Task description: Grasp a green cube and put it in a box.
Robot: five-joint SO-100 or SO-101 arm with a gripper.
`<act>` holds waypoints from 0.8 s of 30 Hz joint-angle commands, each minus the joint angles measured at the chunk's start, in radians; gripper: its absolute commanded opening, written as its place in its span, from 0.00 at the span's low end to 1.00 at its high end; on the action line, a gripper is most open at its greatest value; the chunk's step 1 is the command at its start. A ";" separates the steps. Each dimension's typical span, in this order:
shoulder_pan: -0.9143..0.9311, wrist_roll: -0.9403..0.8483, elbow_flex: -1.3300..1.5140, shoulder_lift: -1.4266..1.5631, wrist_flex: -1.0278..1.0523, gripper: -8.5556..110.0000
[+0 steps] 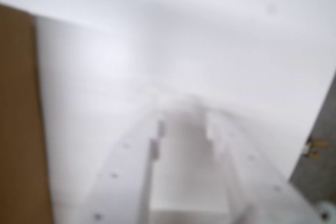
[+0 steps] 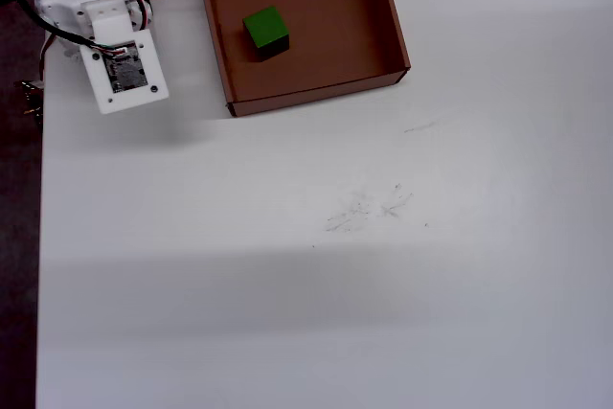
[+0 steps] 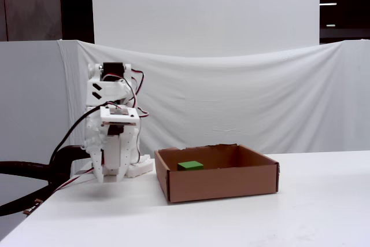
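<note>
- White 3D-printed pincer (image 1: 184,129) fills the lower half of the wrist view, very blurred; two pale fingers (image 1: 126,171) run up frame w/ a gap between them at the base, converging toward the tips. Whether the tips meet: can't tell from the blur. Nothing seen between them.
- Fixed view: pincer (image 3: 113,179) hangs pointing down just above the surface, arm folded up compactly; open or closed can't be made out here either.
- White robot arm (image 2: 105,35) w/ red/black wires sits at the top-left corner in the overhead view, its small circuit board facing up.
- White flat surface (image 2: 335,284) carries everything; faint scuff marks (image 2: 369,206) near its middle in the overhead view.
- Shallow square brown cardboard box (image 2: 321,95) w/ low walls sits just right of the arm in the overhead view, near but apart from it. Wrist view shows a brown strip (image 1: 18,119) along the left edge, prob. the box wall.
- Small bright green cube (image 2: 265,32) w/ darker sides rests on the box floor, left of centre in the overhead view, clear of the walls, well apart from the pincer. Fixed view: only the cube's top (image 3: 190,165) shows over the front wall.
- White draped cloth (image 3: 231,96) forms the backdrop behind the surface in the fixed view.
</note>
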 commanded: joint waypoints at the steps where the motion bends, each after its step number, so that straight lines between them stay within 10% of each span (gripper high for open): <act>1: -0.003 -0.014 -0.005 0.005 0.008 0.18; 24: 0.009 -0.008 -0.005 0.005 0.008 0.25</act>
